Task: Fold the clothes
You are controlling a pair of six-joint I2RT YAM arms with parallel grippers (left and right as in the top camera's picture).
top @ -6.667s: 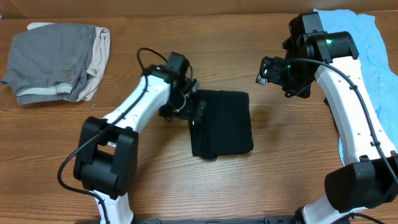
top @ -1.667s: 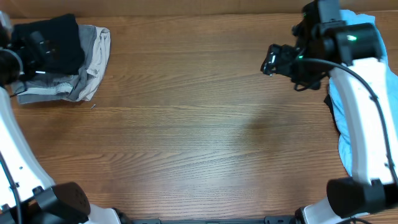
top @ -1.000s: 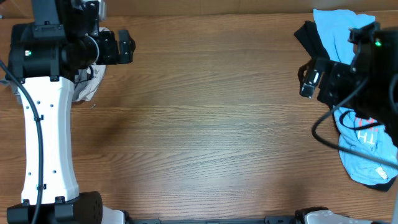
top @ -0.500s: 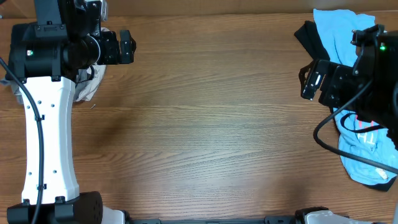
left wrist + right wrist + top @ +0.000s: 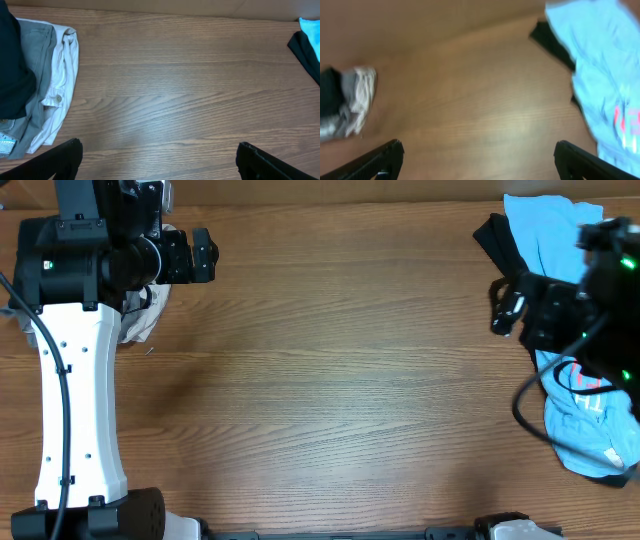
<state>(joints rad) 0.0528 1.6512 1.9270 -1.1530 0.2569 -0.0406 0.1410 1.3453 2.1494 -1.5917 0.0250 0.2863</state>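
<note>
The folded black T-shirt [image 5: 10, 75] tops a stack with the grey piece [image 5: 37, 75] and beige piece [image 5: 64, 70] at the upper left of the worktop [image 5: 340, 380]. In the left wrist view the stack's long axis runs top to bottom. The crumpled light-blue piece [image 5: 560, 240] stretches down the right edge, over dark fabric [image 5: 492, 235]. The left tool [image 5: 159, 150] and right tool [image 5: 477, 150] are both spread wide, grasping nothing.
</note>
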